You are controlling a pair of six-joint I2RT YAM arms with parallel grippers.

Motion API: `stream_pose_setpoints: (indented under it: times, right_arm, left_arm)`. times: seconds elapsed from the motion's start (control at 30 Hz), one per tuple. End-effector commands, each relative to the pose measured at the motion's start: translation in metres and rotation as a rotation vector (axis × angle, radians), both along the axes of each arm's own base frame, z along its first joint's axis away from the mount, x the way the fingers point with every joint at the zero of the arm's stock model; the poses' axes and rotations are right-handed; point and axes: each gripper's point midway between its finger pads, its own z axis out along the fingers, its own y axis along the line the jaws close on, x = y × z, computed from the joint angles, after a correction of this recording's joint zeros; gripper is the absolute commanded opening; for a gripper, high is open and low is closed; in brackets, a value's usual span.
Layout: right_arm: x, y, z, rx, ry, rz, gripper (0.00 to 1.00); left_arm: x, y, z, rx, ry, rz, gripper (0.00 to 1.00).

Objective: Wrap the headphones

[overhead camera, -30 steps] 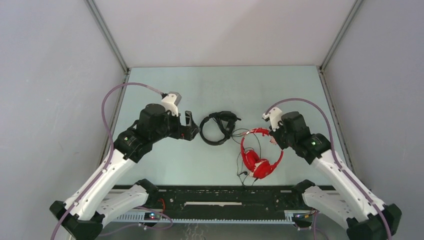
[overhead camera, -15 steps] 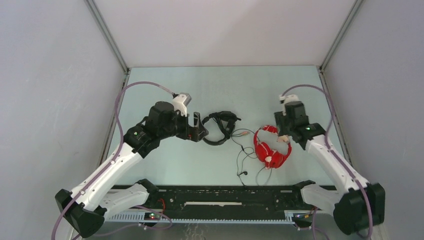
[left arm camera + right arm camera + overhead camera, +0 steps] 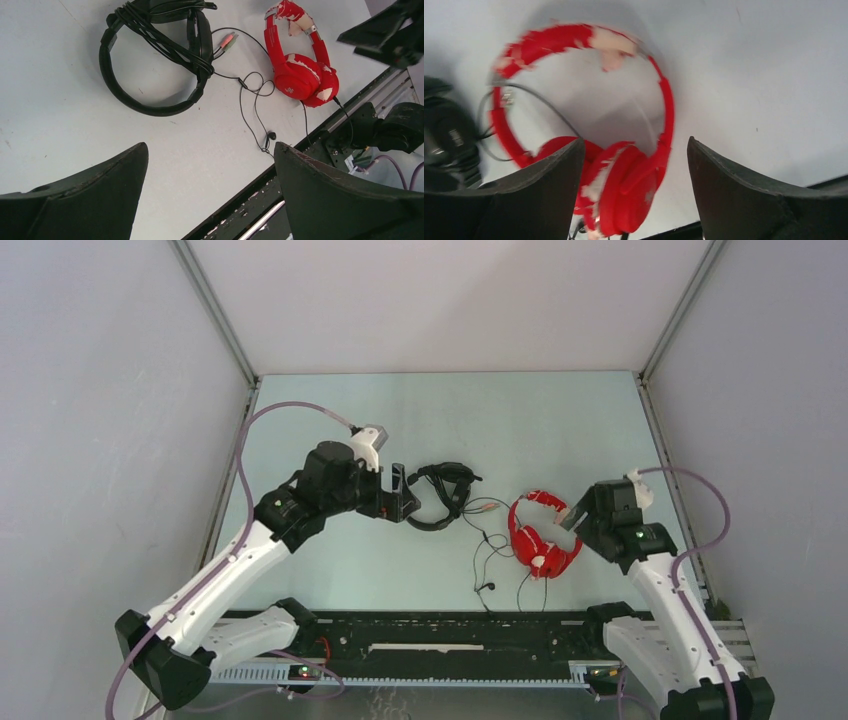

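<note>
Right arm has swung back and out to the right since half a second ago. The right gripper point(image 3: 570, 519) is off the headband and now sits just to its right. Left arm barely shifted, and the red set stayed put.

- Left gripper point(image 3: 399, 496): left of centre in the top view, jaws spread wide with nothing between them. It's just beside the left edge of the black headphones point(image 3: 452, 485); can't tell if they touch.
- Black headphones: flat on the worktop point(image 3: 500, 420), with dark cord bundled across the hoop.
- Thin dark cable point(image 3: 490, 550): lies in loose loops on the worktop between the two sets, not wound on anything. Its pink and green plugs point(image 3: 227, 41) lie just right of the black set.
- Red headphones point(image 3: 540, 545): right of centre on the worktop. The earcups are together at the near end, close to the black rail point(image 3: 450, 630), and the headband arcs toward the far side. White patches show on the band and cups.
- Right gripper: jaws wide apart and empty. The right wrist view is blurred, with the red set below and between the jaws, untouched.
</note>
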Motion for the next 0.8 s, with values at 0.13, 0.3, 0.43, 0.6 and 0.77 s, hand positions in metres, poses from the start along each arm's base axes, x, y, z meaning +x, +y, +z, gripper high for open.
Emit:
stream_pose_setpoints:
  times: [0.13, 0.3, 0.43, 0.6, 0.77]
  right_arm:
    - [-0.005, -0.005, -0.067, 0.156, 0.087, -0.228, 0.77]
    - [0.017, -0.008, -0.092, 0.113, 0.109, -0.15, 0.48]
    - [0.041, 0.002, -0.079, 0.137, 0.086, -0.036, 0.2]
    - [0.065, 0.005, -0.023, 0.003, -0.042, 0.159, 0.0]
    - [0.07, 0.031, 0.045, -0.184, -0.164, 0.441, 0.0]
  left_arm:
    - [-0.005, -0.004, 0.004, -0.029, -0.015, -0.011, 1.0]
    - [-0.006, -0.002, 0.004, -0.029, -0.021, -0.006, 1.0]
    - [-0.013, -0.013, 0.007, -0.054, 0.004, -0.072, 1.0]
    - [-0.01, -0.021, 0.007, 0.015, 0.069, -0.13, 1.0]
    - [0.023, -0.031, 0.05, 0.09, -0.081, -0.144, 1.0]
